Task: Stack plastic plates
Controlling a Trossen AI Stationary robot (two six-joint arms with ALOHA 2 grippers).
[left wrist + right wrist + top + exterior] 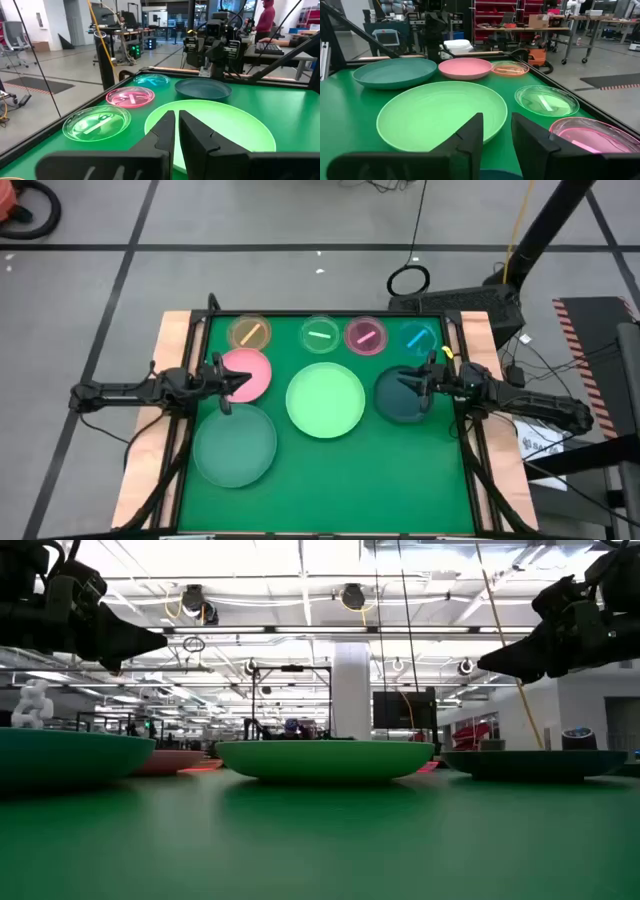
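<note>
Four large plates rest flat on the green table: pink (250, 375), light green (325, 400), dark teal (400, 400) and teal green (235, 445). Four small translucent plates line the far edge: amber (249, 332), green (320, 335), pink (366, 335) and blue (419, 337). My left gripper (236, 383) hangs shut above the large pink plate's near side, pointing toward the table's right. My right gripper (404, 380) hangs above the dark teal plate, pointing left, its fingers (470, 135) apart with nothing between them. In the low view both grippers are well clear of the table.
Wooden rails (175, 340) border the table's left and right sides. Bare green table (360, 490) lies along the near edge, to the right of the teal-green plate. A person stands at a desk (267, 20) beyond the table.
</note>
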